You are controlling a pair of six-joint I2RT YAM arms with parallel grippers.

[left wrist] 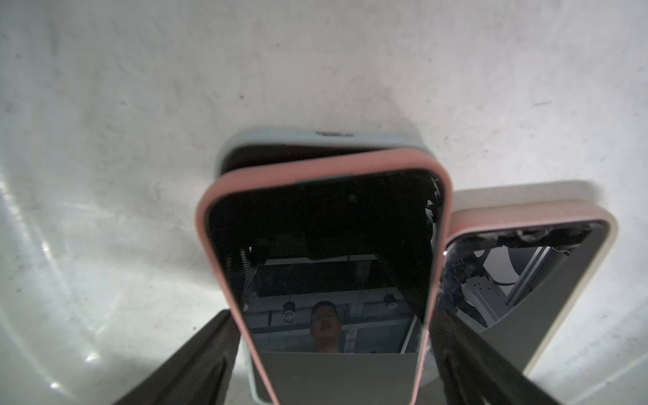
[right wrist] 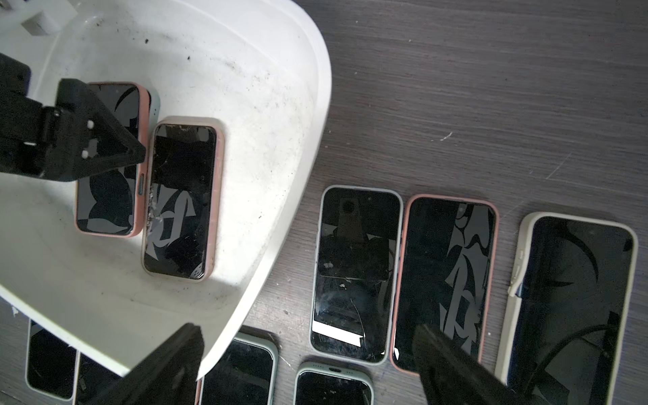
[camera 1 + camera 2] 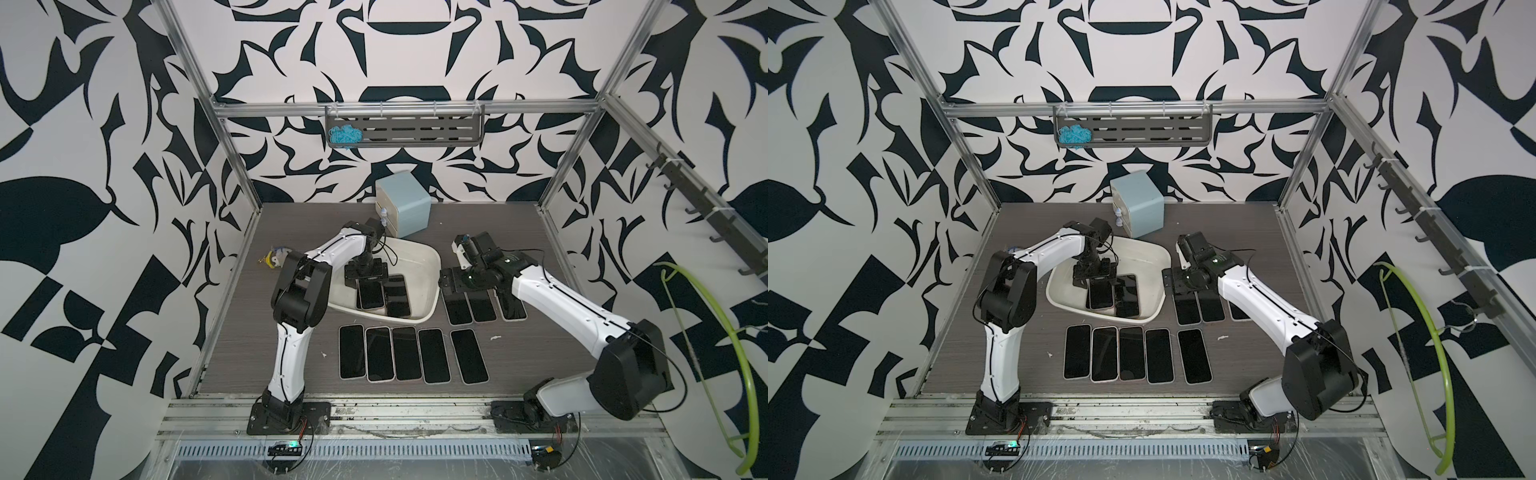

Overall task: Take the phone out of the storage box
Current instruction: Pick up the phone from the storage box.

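Note:
The white storage box (image 3: 432, 266) (image 3: 1163, 268) (image 2: 315, 105) sits mid-table. Inside it a pink-cased phone (image 1: 322, 228) (image 2: 105, 196) (image 3: 371, 296) lies screen up on a light-blue-cased phone (image 1: 315, 138). A cracked phone (image 2: 182, 203) (image 1: 526, 273) (image 3: 397, 299) lies beside them. My left gripper (image 1: 331, 315) (image 3: 369, 276) (image 3: 1096, 277) reaches down into the box. Its open jaws straddle the pink-cased phone's long sides, with a thin gap at one finger. My right gripper (image 2: 305, 329) (image 3: 449, 282) hangs open and empty just outside the box's right rim, above phones on the table.
Several phones (image 3: 407, 353) lie in a row on the table in front of the box, and three more (image 3: 482, 308) to its right under the right arm. A light-blue drawer unit (image 3: 403, 203) stands behind the box. A small toy (image 3: 276, 257) lies at the left.

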